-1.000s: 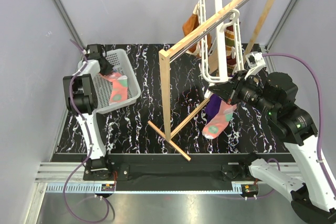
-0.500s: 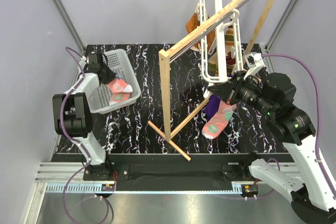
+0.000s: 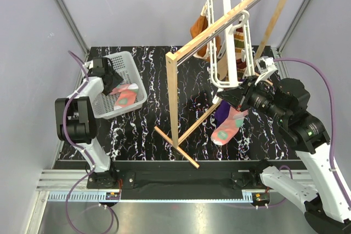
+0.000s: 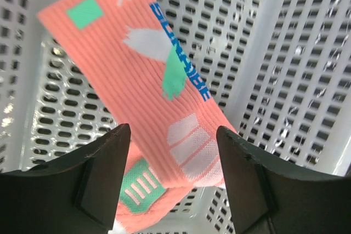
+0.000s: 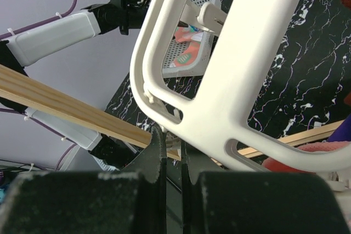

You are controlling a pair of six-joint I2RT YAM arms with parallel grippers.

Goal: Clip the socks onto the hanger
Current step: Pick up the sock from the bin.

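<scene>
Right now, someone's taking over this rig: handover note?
Left gripper: open, over the pink sock in the basket; not gripped yet.
Right gripper: shut at the hanger's lower corner; what it pinches is hidden.
Second pink sock hangs below that corner; can't tell if it's clipped.
A striped sock hangs on the hanger.
Left to do: confirm that clip, then pick and clip the basket sock.
</scene>
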